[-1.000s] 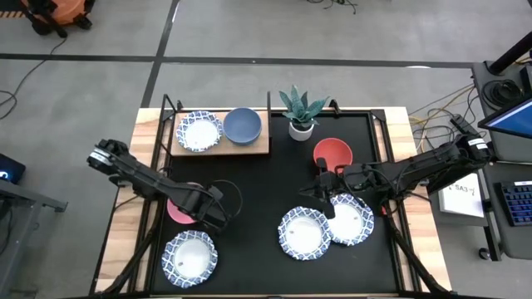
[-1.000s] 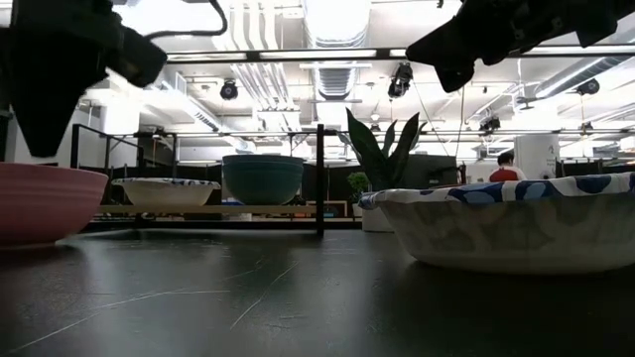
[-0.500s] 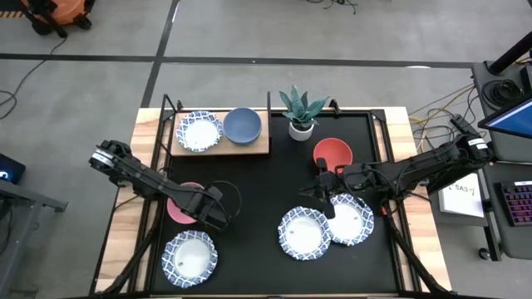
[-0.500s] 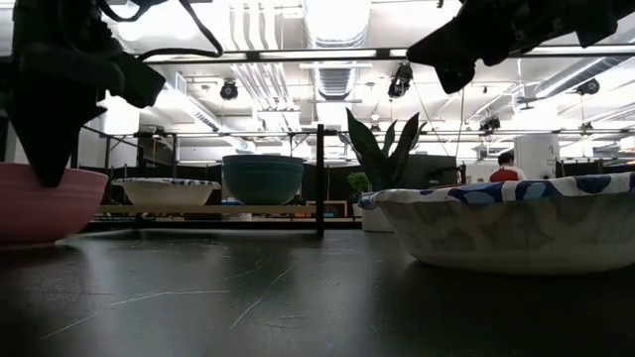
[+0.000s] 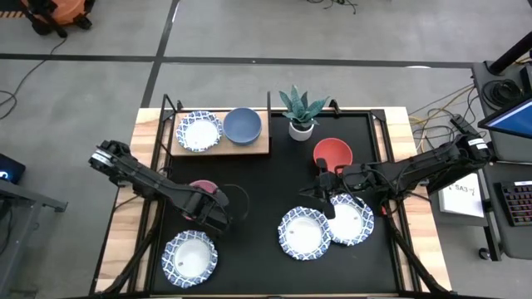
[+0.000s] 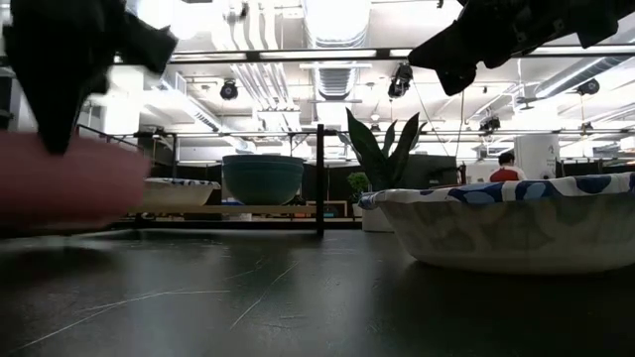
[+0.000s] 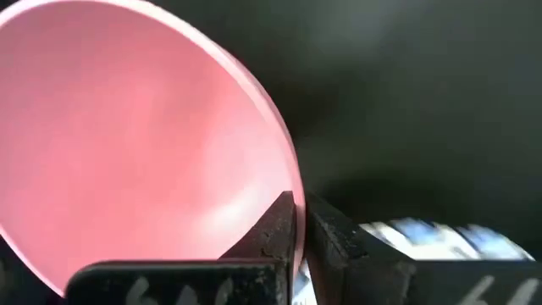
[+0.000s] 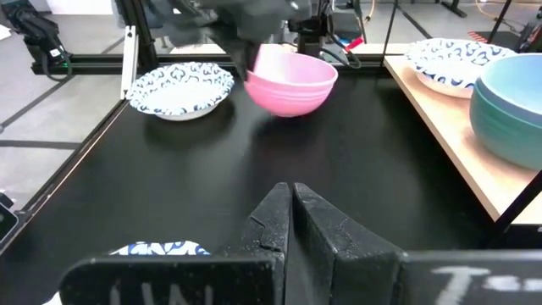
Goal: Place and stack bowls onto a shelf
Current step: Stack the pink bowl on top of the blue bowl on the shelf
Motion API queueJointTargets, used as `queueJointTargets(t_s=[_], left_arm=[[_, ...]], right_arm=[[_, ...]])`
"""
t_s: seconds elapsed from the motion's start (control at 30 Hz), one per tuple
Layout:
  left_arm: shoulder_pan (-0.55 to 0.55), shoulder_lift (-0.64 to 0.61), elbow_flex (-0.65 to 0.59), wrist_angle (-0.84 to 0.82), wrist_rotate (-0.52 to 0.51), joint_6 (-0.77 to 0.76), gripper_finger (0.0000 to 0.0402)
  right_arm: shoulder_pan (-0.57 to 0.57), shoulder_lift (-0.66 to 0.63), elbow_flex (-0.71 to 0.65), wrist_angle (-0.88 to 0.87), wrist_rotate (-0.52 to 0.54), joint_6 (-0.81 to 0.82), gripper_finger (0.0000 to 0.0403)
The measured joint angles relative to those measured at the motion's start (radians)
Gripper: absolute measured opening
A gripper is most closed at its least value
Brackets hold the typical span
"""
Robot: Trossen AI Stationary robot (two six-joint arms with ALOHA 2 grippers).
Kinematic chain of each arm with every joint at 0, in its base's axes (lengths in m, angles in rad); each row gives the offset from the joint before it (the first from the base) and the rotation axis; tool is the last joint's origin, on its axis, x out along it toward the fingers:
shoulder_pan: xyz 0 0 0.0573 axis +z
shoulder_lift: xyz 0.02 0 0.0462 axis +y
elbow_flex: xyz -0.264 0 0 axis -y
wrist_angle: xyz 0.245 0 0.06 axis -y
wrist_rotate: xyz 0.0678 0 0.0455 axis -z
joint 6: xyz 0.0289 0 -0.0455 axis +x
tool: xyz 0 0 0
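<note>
My left gripper (image 5: 206,199) is shut on the pink bowl (image 5: 201,189), which is off the table at the left middle; it also shows in the right wrist view (image 8: 290,80). My right gripper (image 5: 326,196) is shut and empty, above a patterned bowl (image 5: 351,218) that rests on its base. The shelf (image 5: 249,148) at the far left carries a patterned bowl (image 5: 200,131) and the blue bowl (image 5: 242,125) on their bases. The red bowl (image 5: 332,154) and two more patterned bowls (image 5: 304,232) (image 5: 190,256) rest on the table. The green bowl is under the blue bowl. My left gripper pinches the pink bowl's rim (image 7: 292,191), one finger inside the bowl and one outside. The fingers come from above, pointing down. The bowl hangs below them, clear of the table (image 6: 69,188).
A white pot with a green plant (image 5: 299,110) stands at the far middle, beside the shelf's black frame post (image 5: 268,108). Bare black tabletop (image 5: 258,199) lies between the two arms. A person (image 6: 508,169) shows far off in the room.
My left gripper has gone down onto the pink bowl's rim, then up and toward the shelf. The bowl has come off the table with it and moved toward the shelf. My right arm has kept still.
</note>
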Motion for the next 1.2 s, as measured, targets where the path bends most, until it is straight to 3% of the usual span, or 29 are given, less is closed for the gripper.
queueJointTargets(t_s=[0.13,0.27,0.4,0.53,1.03,1.2], left_arm=[[-0.015,0.005,0.123,-0.013,-0.011,0.313,0.0001],[-0.014,0.019,0.244,-0.091,-0.13,0.611,0.0001],[0.035,0.04,0.342,-0.216,-0.296,0.786,0.0001],[0.128,0.04,0.393,-0.261,-0.357,0.918,0.0001],[0.538,0.039,0.406,-0.164,-0.367,1.372,0.0],[0.633,0.039,0.405,-0.082,-0.307,1.466,0.0]], right_arm=[[0.0,0.0,0.0,0.0,0.0,-0.007,0.0009],[0.0,0.0,0.0,-0.002,0.0,-0.01,0.0009],[0.0,0.0,0.0,-0.01,0.0,-0.01,0.0009],[0.0,0.0,0.0,-0.022,0.0,-0.006,0.0009],[0.0,0.0,0.0,-0.031,0.0,-0.007,0.0009],[0.0,0.0,0.0,-0.039,0.0,-0.008,0.0009]])
